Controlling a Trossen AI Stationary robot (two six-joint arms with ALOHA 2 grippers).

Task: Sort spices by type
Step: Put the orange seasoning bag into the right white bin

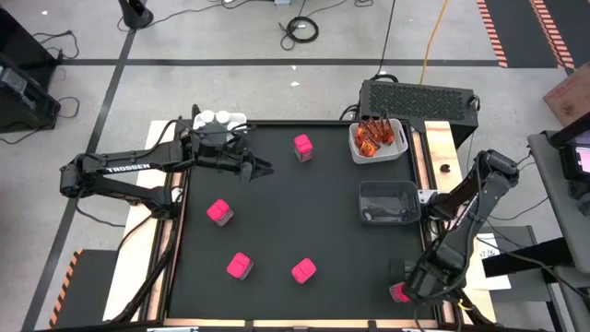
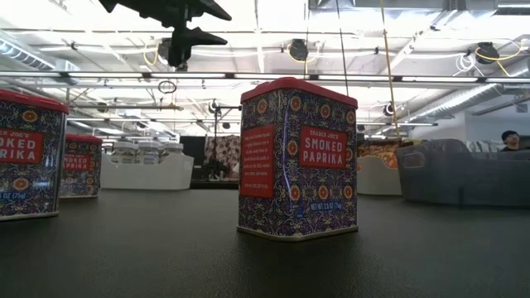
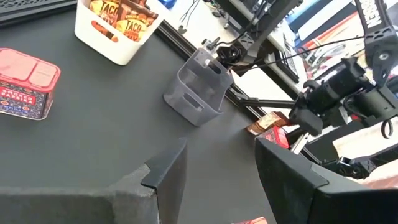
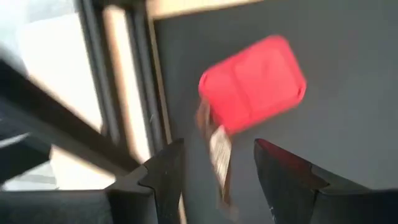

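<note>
Lying at the near right corner of the table (image 1: 323, 231), a pink-lidded spice box (image 4: 252, 83) is seen just ahead of the right tool (image 4: 214, 165), whose fingers are parted and grasp nothing. In the right wrist view the box shows its red-pink lid, oblong with rounded corners, set slightly askew to the gap between the fingers; its long axis slants up to the right, so the approach is judged to need only a small turn to square up. The right arm is plainly the nearer one to this box. Four more pink boxes (image 1: 219, 211) are scattered over the middle and left of the table, their patterned sides labelled as smoked paprika. Orange-brown sachets are gathered in a white bin (image 1: 398, 148) at the far right, with an empty dark bin (image 1: 387, 192) just nearer. White-capped jars (image 1: 221, 118) are seen at the far left edge. The left tool (image 1: 263, 169) hangs beside them, released, holding nothing.
</note>
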